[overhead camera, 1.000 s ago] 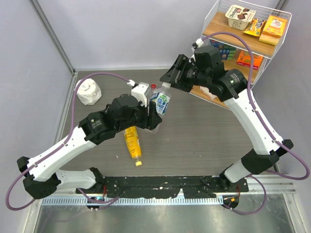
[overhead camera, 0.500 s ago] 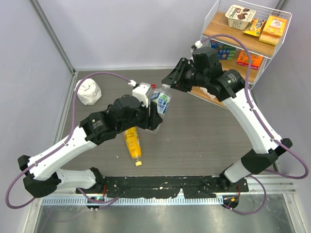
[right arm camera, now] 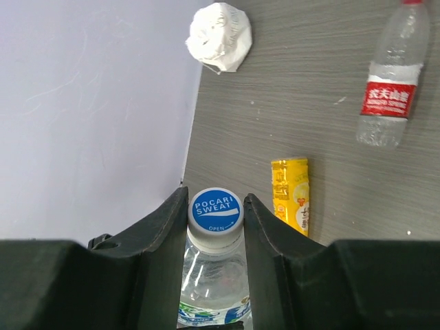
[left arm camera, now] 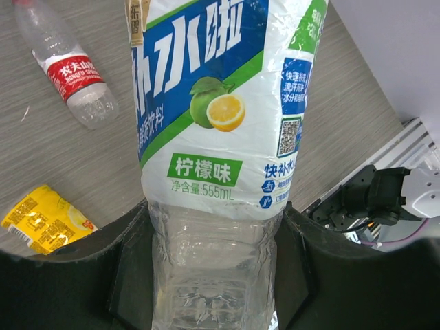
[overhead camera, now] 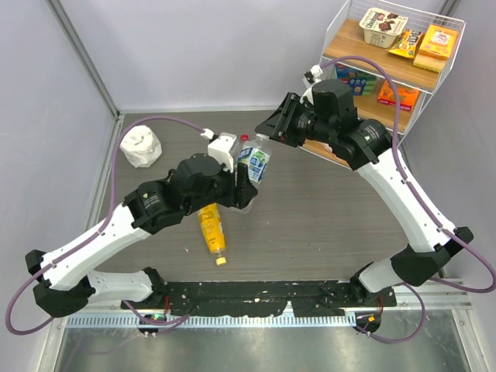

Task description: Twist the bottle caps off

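You're pinching the small cap with the right gripper while the left gripper is clamping the probably crushable bottle low.

left claw holds the blue-white labelled bottle, right claw at its top.

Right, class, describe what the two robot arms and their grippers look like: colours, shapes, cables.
Both the left arm and right arm have white tubular links joined by bulky black joints. A purple cable loops along each. The left gripper and right gripper have broad matte black fingers. A small white block sits at the left wrist.
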